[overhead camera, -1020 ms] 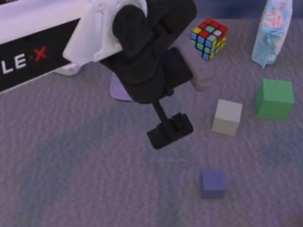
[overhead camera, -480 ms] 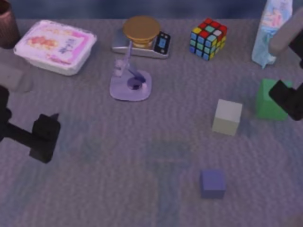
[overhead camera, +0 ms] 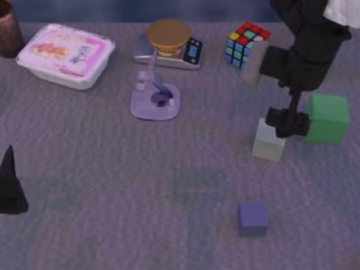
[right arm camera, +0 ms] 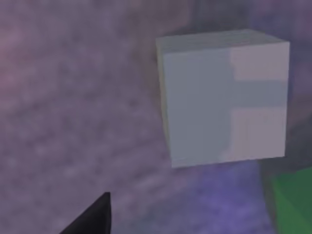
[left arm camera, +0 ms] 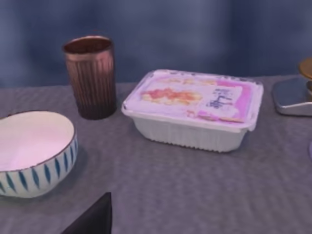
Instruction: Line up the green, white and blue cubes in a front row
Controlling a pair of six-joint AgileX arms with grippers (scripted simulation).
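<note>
Partly hidden under the right gripper (overhead camera: 288, 122): white cube (overhead camera: 266, 145). Cut off at the table's left edge: left gripper (overhead camera: 11, 184).

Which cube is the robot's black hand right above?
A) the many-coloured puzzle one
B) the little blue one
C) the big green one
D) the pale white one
D: in the top view the right gripper hangs over the right edge of the pale off-white matte cube, which fills the right wrist view, while the bright green cube sits beside it.
</note>
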